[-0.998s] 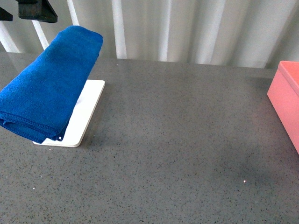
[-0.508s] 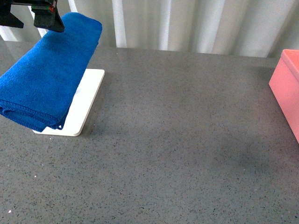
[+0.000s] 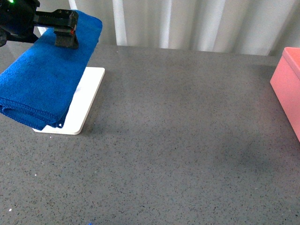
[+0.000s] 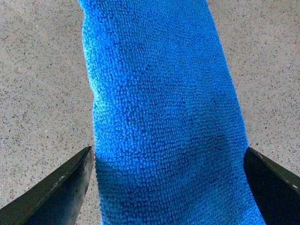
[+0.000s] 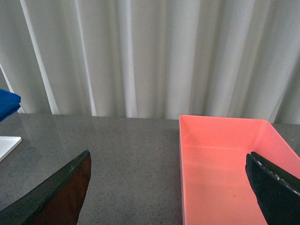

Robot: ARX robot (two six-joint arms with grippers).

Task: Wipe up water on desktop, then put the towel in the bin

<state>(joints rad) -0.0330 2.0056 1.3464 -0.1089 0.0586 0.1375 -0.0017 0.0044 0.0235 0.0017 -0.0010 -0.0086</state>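
Note:
The blue towel [image 3: 44, 79] lies folded along the white tray [image 3: 86, 101] at the left of the desktop [image 3: 178, 140]. My left gripper [image 3: 63, 35] hangs open over the towel's far end. In the left wrist view the towel [image 4: 164, 93] fills the space between the two spread fingers [image 4: 56, 192], and I cannot tell whether they touch it. The pink bin [image 3: 288, 89] sits at the right edge, empty inside [image 5: 225, 164]. My right gripper [image 5: 168, 154] is open above the desktop beside the bin, holding nothing. I cannot make out any water on the desktop.
White pleated curtains [image 3: 187, 23] hang behind the desktop's far edge. From the right wrist view a corner of the towel [image 5: 7, 105] and of the white tray [image 5: 7, 143] show far off across bare grey surface [image 5: 117, 154].
My left gripper has come down and to the right, from above the towel's far end to right over it. The towel and the tray have not moved.

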